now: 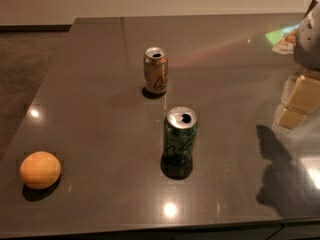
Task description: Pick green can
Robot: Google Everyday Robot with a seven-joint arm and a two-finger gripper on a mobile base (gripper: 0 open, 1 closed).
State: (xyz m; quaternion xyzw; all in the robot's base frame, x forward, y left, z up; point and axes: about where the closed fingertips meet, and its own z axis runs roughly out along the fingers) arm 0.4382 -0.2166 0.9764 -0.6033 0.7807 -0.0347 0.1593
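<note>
While the desk (pixel 100 134) fills the frame, the hand (pixel 300 101) sits at the right edge; it is fully open. Green can (pixel 180 134) stands upright at centre, ungrasped. Judged outstanding: approach, grasp, lift.

Grey claw (pixel 309 41) at upper right edge

near can (pixel 180 134) stands on the table (pixel 95 59); far can (pixel 155 70) behind it at 11 o'clock, fruit (pixel 40 170) at 8 o'clock, gripper (pixel 310 36) at 2 o'clock, far right.
</note>
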